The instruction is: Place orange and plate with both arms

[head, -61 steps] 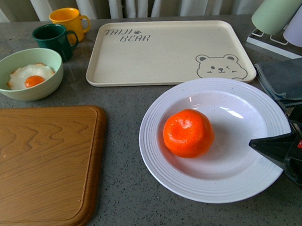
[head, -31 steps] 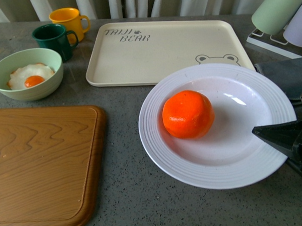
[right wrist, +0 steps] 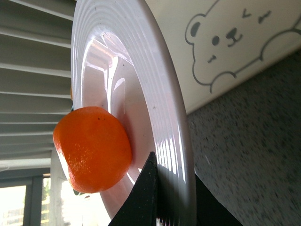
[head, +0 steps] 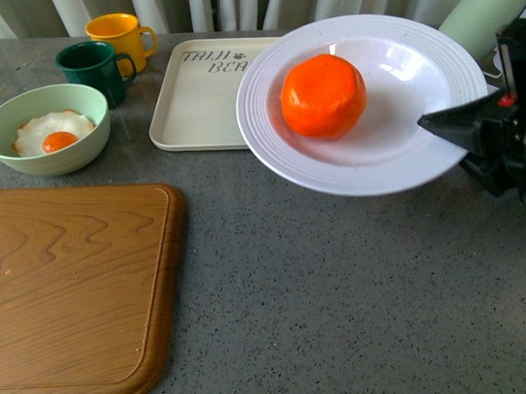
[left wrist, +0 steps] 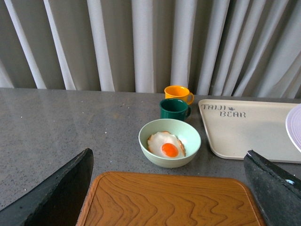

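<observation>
The white ridged plate (head: pixel 392 148) is held in the air above the table, over the right part of the cream tray (head: pixel 198 104). The orange (head: pixel 323 96) lies in its bowl. My right gripper (head: pixel 448 126) is shut on the plate's right rim, one finger over it and one under. In the right wrist view the plate's rim (right wrist: pixel 164 117) runs between the black fingers (right wrist: pixel 146 193), with the orange (right wrist: pixel 91 148) just beyond. My left gripper (left wrist: pixel 169 188) is open and empty above the wooden board (left wrist: pixel 169 200); it is out of the front view.
A pale green bowl with a fried egg (head: pixel 46 128) stands at the left, a green mug (head: pixel 96 69) and a yellow mug (head: pixel 121 36) behind it. The wooden board (head: pixel 75 292) fills the front left. A pale green cup (head: pixel 486 13) on a rack stands at the back right.
My right gripper has lifted the plate with the orange off the table and carried it up and back, over the tray's right side. The orange has stayed in the plate.
</observation>
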Robot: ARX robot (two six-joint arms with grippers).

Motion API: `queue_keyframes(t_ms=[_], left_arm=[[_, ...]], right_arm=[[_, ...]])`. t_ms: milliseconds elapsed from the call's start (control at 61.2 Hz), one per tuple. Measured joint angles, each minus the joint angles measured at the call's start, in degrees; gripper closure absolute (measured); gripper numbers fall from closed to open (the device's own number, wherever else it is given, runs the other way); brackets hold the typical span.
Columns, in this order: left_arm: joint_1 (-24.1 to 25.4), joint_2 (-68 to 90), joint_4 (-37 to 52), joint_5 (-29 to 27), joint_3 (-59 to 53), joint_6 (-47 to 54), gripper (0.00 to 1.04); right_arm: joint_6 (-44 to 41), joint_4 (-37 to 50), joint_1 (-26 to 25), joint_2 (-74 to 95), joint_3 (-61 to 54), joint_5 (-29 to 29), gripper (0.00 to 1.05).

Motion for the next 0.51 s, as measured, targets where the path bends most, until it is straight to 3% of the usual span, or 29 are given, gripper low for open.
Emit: queue_keyframes(t_ms=[506], left_arm=[[0.0, 0.0, 0.0, 0.0, 0.0, 0.0, 0.09]], right_arm=[[2.5, -12.8, 4.3, 19.4, 30.1, 1.5, 1.01]])
